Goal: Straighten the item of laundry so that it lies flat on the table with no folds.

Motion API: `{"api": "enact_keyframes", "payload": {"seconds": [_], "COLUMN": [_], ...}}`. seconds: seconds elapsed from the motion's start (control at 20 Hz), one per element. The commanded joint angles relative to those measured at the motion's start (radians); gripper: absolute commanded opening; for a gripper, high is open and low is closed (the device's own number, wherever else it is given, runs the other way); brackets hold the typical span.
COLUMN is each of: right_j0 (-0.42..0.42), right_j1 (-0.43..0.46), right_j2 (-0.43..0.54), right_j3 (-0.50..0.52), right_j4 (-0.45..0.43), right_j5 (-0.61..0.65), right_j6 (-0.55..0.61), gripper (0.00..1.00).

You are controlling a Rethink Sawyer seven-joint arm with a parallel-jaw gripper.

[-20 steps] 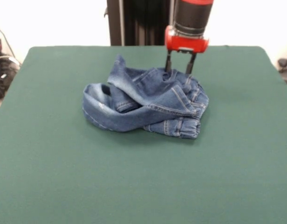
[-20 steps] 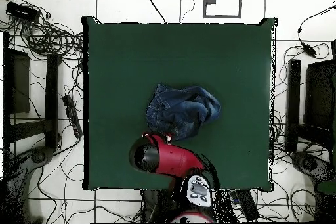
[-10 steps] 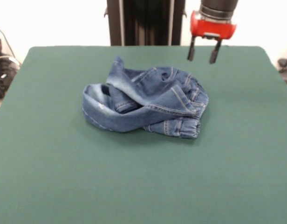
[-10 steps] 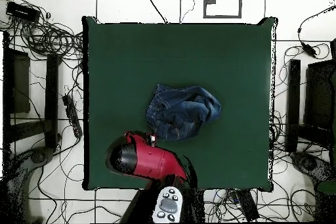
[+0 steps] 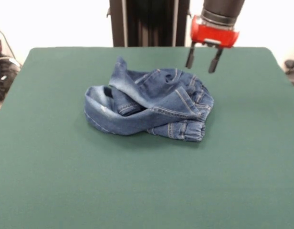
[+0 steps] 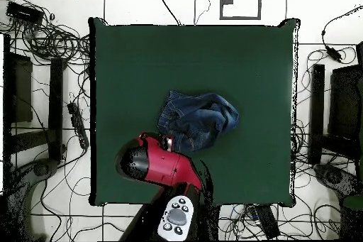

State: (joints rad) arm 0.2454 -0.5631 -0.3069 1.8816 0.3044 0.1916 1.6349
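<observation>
The blue denim jeans [image 5: 149, 106] lie crumpled in a heap near the middle of the dark green table [image 5: 137, 191], with folds and a cuffed leg end at the front right. In the overhead view the jeans [image 6: 202, 120] sit just right of centre on the table [image 6: 142, 62]. My gripper [image 5: 201, 62] hangs open and empty above the table, just behind the heap's far right edge, not touching it. In the overhead view the red arm head [image 6: 152, 162] covers the gripper, beside the jeans' lower left edge.
The black pedestal [image 5: 147, 23] stands behind the table's far edge. Cables and dark equipment [image 6: 42, 97] lie on the floor around the table on both sides. Bare green cloth surrounds the jeans on every side.
One second ago the gripper was down at the jeans' far edge. It rose and moved right, empty, and has since come back toward the heap. The jeans have not moved.
</observation>
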Motion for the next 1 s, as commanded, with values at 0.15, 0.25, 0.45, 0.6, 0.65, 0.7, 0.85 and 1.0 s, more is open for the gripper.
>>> {"api": "enact_keyframes", "payload": {"seconds": [0.15,0.25,0.45,0.6,0.65,0.7,0.85,1.0], "right_j0": [0.069,0.109,0.132,0.098,0.082,0.07,-0.034,-0.073], "right_j1": [0.13,0.164,0.185,0.168,0.165,0.162,0.123,0.112], "right_j2": [-0.135,-0.191,-0.208,-0.145,-0.121,-0.101,0.055,0.117], "right_j3": [-0.216,-0.241,-0.268,-0.27,-0.28,-0.28,-0.247,-0.22], "right_j4": [0.005,0.001,0.01,0.007,0.008,0.011,0.021,0.015], "right_j5": [0.001,-0.036,-0.055,-0.043,-0.024,-0.011,0.06,0.058], "right_j6": [0.182,0.184,0.195,0.182,0.174,0.172,0.136,0.131], "gripper": [1.0,1.0,1.0,1.0,1.0,1.0,1.0,1.0]}}
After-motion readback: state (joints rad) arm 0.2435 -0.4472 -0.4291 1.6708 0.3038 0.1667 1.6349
